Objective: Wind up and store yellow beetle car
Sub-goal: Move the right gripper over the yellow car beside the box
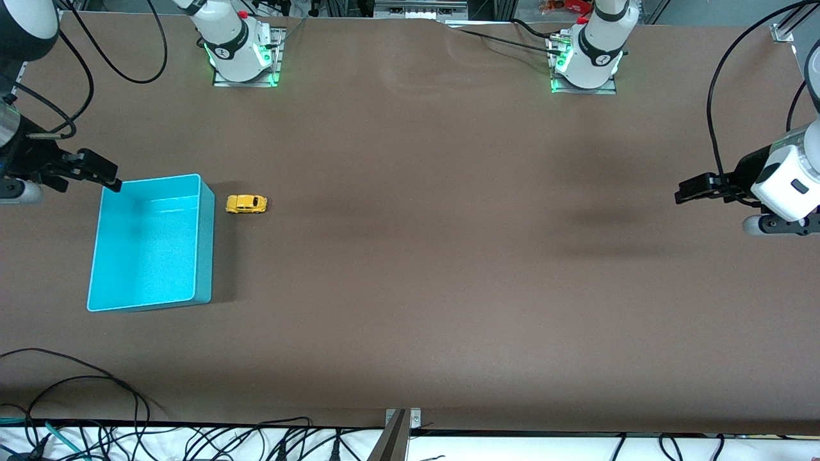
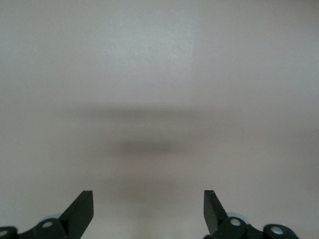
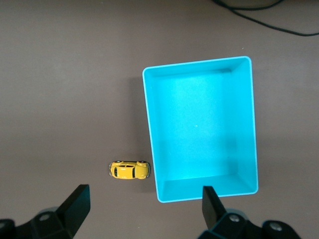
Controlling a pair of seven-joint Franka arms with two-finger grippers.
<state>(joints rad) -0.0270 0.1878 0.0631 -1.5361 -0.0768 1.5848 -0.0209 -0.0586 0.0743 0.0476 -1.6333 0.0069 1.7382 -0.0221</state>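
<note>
- There it is, the tiny yellow beetle car (image 1: 246, 203), rounded body, dark windows, sitting on its wheels on the brown tabletop (image 1: 448, 269) toward the right arm's end.
- The same toy shows from above in the right wrist view (image 3: 129, 170), lying end-on to the bin wall with a sliver of tabletop between them, close but apart.
- Just beside it is the cyan rectangular plastic bin (image 1: 206, 256), open-topped, with nothing visible inside; the car stands by the corner of the bin farther from the front camera.
- The right wrist view gives the bin (image 3: 151, 124) a clean look straight down: smooth floor, thin rim, rounded corners.
- The right gripper (image 1: 96, 173) hangs up in the air over the bin's edge at the right arm's end of the table, jaws spread wide with nothing between them.
- In its own wrist view the right gripper (image 3: 144, 201) has its two dark fingertips well apart, the car and the bin's corner showing between them below.
- Out at the other end, the left gripper (image 1: 688, 190) waits in the air over bare tabletop, well apart from the car and bin.
- The left wrist view shows that gripper (image 2: 148, 206) with jaws parted wide, nothing held, only blurred tabletop and its own soft shadow beneath.
</note>
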